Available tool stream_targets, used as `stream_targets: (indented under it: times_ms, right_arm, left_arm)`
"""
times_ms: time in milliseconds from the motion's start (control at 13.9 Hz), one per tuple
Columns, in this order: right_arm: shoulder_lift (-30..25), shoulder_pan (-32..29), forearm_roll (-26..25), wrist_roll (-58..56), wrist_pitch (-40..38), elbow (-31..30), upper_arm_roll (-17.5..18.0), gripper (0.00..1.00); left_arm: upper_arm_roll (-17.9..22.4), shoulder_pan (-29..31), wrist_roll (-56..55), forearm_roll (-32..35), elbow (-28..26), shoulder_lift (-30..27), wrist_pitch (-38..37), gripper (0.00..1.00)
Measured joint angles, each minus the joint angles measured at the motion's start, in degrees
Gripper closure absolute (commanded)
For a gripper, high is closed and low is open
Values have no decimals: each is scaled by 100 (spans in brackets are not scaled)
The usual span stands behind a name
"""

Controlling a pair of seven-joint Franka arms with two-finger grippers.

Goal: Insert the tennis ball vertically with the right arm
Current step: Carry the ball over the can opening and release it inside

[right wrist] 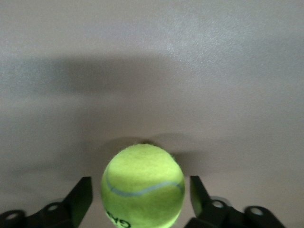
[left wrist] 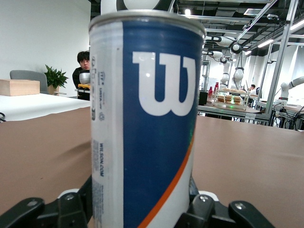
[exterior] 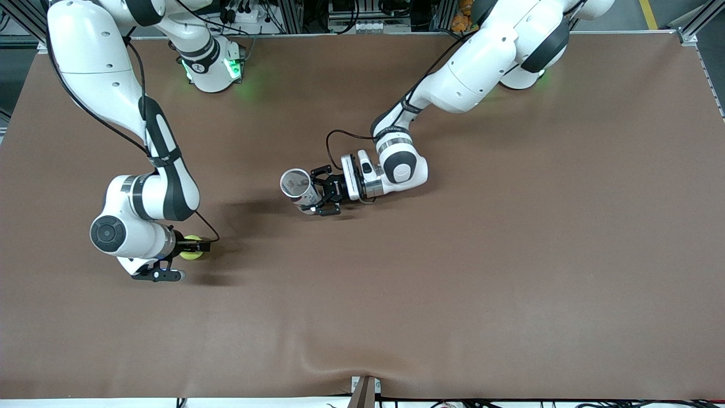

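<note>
A yellow-green tennis ball (exterior: 191,255) (right wrist: 142,185) rests on the brown table toward the right arm's end. My right gripper (exterior: 192,248) (right wrist: 141,199) is low at the table, open, with one black finger on each side of the ball. A narrow gap shows between each finger and the ball. The blue and white tennis ball can (exterior: 298,188) (left wrist: 152,118) stands upright near the table's middle, its open mouth facing up. My left gripper (exterior: 318,195) (left wrist: 142,211) is shut on the can's lower body from the side.
The brown mat (exterior: 453,283) covers the whole table. A small bracket (exterior: 364,391) sits at the table edge nearest the front camera. Both arms' bases stand along the edge farthest from it.
</note>
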Motion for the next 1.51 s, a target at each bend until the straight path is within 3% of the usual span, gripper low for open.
stream_targets:
  times_ms: [288,359,719,1150,1510]
  right_arm:
    - [7,-3,-44,-1,54,23,-7,96]
    - [8,-4,-56,-1,77,23,-9,100]
    - [-110,55,-62,21,-233,221,0,100]
    - [-927,826,43,2151,-3591,1685,74,100]
    - [-959,1608,726,3980,-4278,2166,112,100]
  left_arm:
    - [1,0,8,0,0,0,0,28]
    - [1,0,8,0,-1,0,0,28]
    - [3,0,9,0,-2,0,0,28]
    - [5,-2,9,0,-3,0,-2,28]
    - [5,-2,9,0,-4,0,-2,28]
